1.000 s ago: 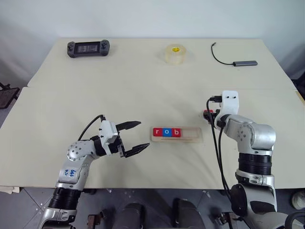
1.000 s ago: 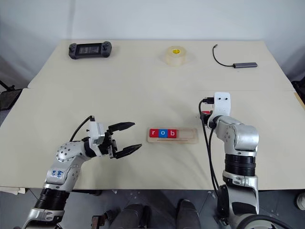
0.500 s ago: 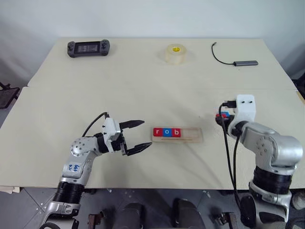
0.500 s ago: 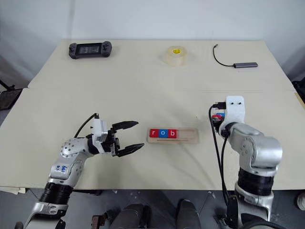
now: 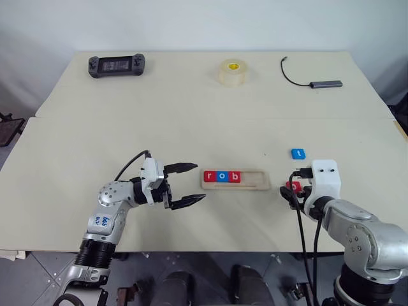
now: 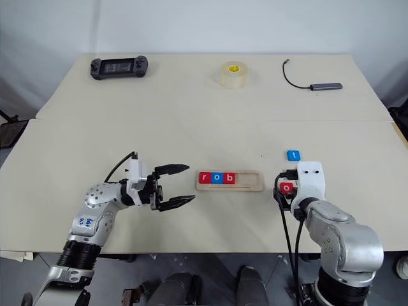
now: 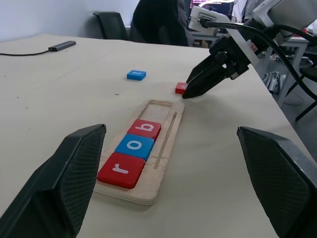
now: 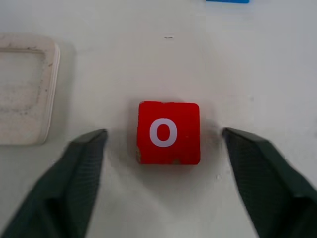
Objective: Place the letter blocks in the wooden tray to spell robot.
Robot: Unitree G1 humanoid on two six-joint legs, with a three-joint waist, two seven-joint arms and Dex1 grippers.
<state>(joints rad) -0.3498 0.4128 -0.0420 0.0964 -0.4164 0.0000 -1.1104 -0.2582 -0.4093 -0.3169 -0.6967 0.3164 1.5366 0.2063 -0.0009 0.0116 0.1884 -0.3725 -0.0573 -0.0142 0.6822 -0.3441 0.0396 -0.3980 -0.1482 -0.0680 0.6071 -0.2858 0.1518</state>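
The wooden tray (image 5: 255, 181) lies at mid-table, its long side running left to right. Three letter blocks fill its left part: red r (image 5: 209, 176), blue o (image 5: 221, 176) and red b (image 5: 234, 176); its right part is bare. To the tray's right, a red o block (image 8: 169, 132) lies flat on the table between the spread fingers of my right gripper (image 5: 291, 190), which is open and clear of it on both sides. A blue t block (image 5: 298, 153) lies a little beyond it. My left gripper (image 5: 200, 182) hangs open just left of the tray, pointing at it, with nothing in it.
Along the far edge are a black game controller (image 5: 117, 64), a roll of clear tape (image 5: 233, 71) and a grey USB hub with its black cable (image 5: 325, 83). A seam between two tabletops crosses behind the tray.
My right arm has drawn back toward the near edge, bringing the red o with it, and its fingers have spread apart. The blue t is now uncovered. The left arm has barely moved.
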